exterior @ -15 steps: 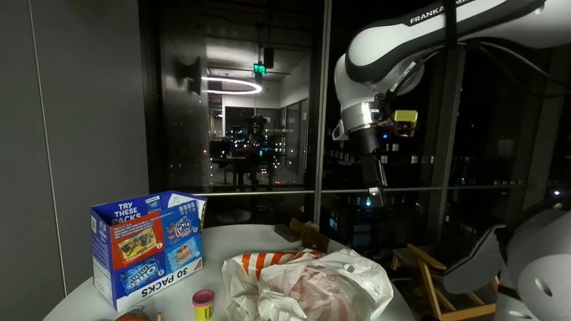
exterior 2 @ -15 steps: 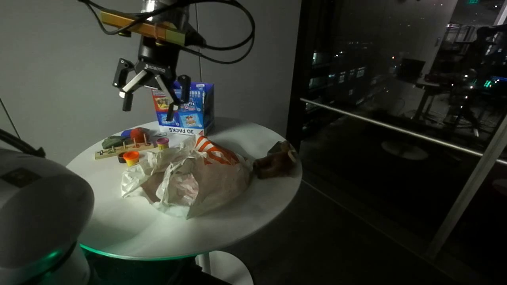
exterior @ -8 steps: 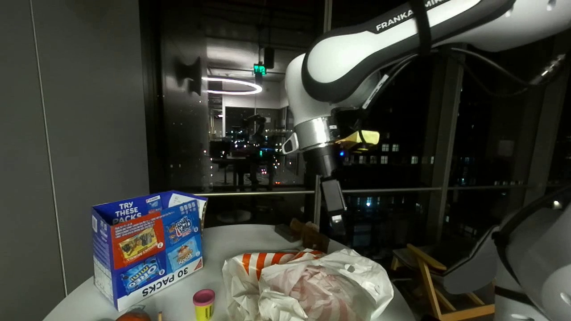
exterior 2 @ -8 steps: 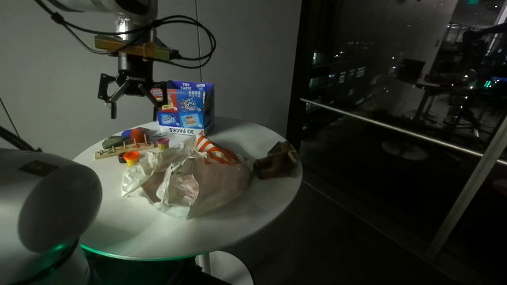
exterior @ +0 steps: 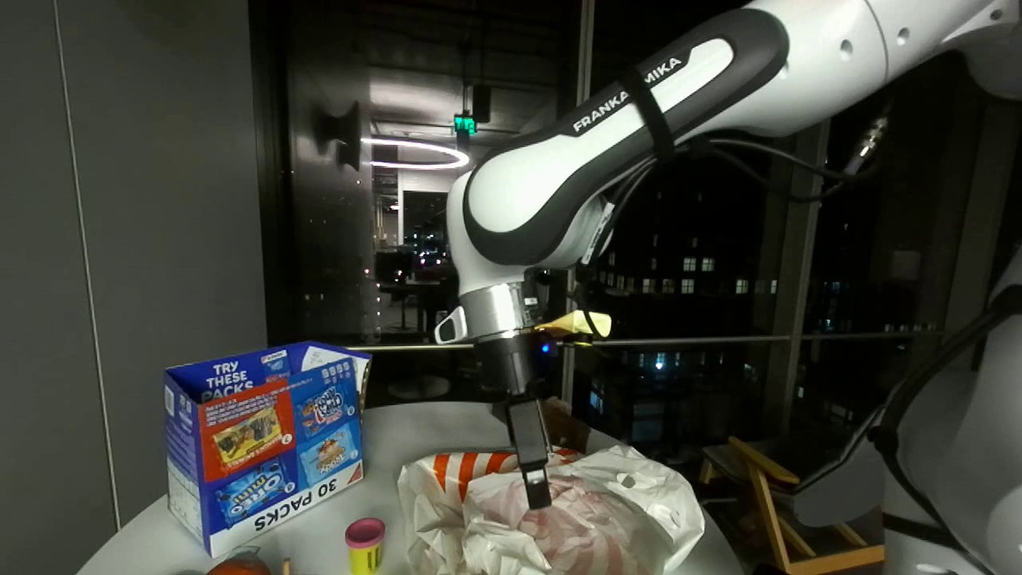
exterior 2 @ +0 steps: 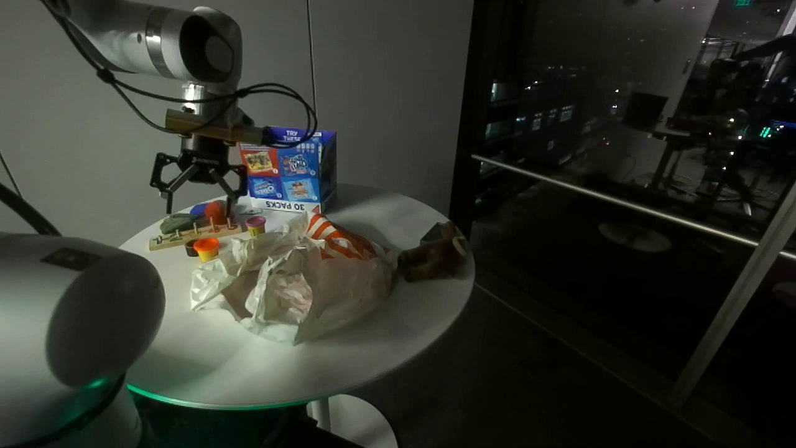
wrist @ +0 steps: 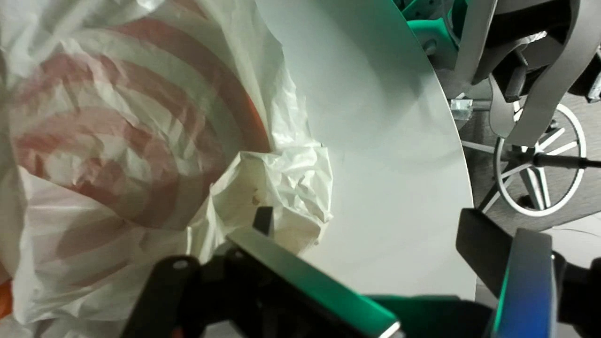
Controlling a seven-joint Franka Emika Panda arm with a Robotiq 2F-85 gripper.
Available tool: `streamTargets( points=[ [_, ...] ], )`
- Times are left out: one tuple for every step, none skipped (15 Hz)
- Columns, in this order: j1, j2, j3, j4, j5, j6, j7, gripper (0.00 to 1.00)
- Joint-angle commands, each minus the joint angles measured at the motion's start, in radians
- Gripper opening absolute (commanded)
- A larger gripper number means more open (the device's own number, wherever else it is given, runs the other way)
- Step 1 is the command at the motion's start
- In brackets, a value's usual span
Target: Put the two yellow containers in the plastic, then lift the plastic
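The end effector [exterior 2: 199, 204], spread wide, is lower than before. The crumpled white plastic bag [exterior 2: 336, 283] stays unmoved on the surface [exterior 2: 205, 354].

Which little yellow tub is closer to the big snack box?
The pink-topped tub: it stands closer to the snack box. The other one, the orange-topped tub, is farther from it.

The place looks like an office: tall dark glass windows [exterior: 703, 307], a glowing white ring-shaped lamp [exterior: 419, 165], a small green lit sign [exterior: 464, 124] and a low wood-framed grey chair [exterior: 846, 483].
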Motion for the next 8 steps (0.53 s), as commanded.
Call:
streamTargets(
  points=[
    [0.014, 0.115, 0.064, 0.035, 0.01, 0.066, -0.016, 1.0],
    [0.016, 0.145, 0.086, 0.036, -0.01, 0.094, -0.003, 1.0],
    [0.018, 0.171, 0.106, 0.041, -0.021, 0.118, 0.003, 1.0],
    [0.018, 0.195, 0.125, 0.045, -0.039, 0.136, 0.017, 1.0],
    [0.02, 0.215, 0.145, 0.048, -0.064, 0.17, 0.04, 1.0],
    [0.022, 0.233, 0.162, 0.053, -0.081, 0.201, 0.055, 1.0],
    [0.025, 0.249, 0.18, 0.053, -0.108, 0.25, 0.08, 1.0],
    [0.026, 0.265, 0.194, 0.058, -0.141, 0.294, 0.107, 1.0]
  ],
)
